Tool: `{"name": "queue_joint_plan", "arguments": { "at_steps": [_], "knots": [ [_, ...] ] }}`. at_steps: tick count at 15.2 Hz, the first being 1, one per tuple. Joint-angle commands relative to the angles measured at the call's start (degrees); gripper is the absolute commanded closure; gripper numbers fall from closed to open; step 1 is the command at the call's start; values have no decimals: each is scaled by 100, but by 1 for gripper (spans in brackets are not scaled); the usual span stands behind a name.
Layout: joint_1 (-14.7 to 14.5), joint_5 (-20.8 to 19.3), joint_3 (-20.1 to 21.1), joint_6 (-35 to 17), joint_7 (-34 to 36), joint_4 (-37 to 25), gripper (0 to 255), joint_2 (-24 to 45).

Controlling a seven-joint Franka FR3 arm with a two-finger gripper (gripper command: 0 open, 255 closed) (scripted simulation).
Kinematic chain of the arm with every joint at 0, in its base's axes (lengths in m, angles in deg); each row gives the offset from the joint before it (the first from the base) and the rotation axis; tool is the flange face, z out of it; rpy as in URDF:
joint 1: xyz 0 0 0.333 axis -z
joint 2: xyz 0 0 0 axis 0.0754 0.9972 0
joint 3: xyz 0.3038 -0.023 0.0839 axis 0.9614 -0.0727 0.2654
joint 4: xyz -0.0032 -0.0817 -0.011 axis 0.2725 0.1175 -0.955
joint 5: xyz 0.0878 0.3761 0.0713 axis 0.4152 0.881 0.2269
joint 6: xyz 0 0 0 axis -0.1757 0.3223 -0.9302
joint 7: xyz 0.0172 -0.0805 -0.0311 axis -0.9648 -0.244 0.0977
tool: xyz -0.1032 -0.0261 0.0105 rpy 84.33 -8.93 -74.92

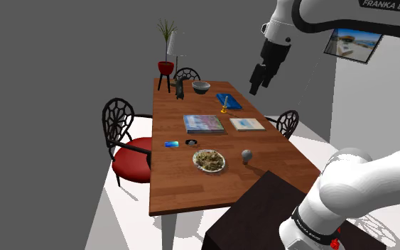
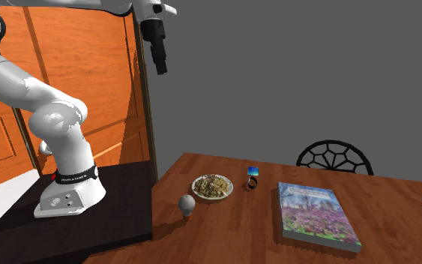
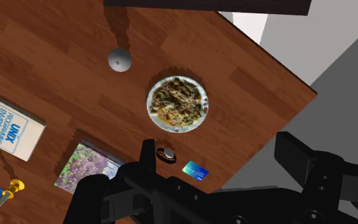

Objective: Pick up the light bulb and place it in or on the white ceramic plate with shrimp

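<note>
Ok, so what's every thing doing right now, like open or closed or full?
gripper, open, empty, high above the table.
light bulb, on the table, not held.
plate, full of food, nothing else on it.
flowery book, closed, lying flat.

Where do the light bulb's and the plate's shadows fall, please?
Wrist view: the light bulb throws a long dark streak toward the stand; the plate shows only a thin dark fringe on that same side. Second exterior view: a small dark patch lies at the bulb's base.
</note>
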Motion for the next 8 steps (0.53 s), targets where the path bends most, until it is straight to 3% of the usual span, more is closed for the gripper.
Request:
{"name": "queue_joint_plan", "arguments": {
  "at_steps": [1,8],
  "knots": [
    [0,0,0,0,0,0,0,0],
    [201,-322,-201,-1109,-4,1075,0,227]
  ]
}}
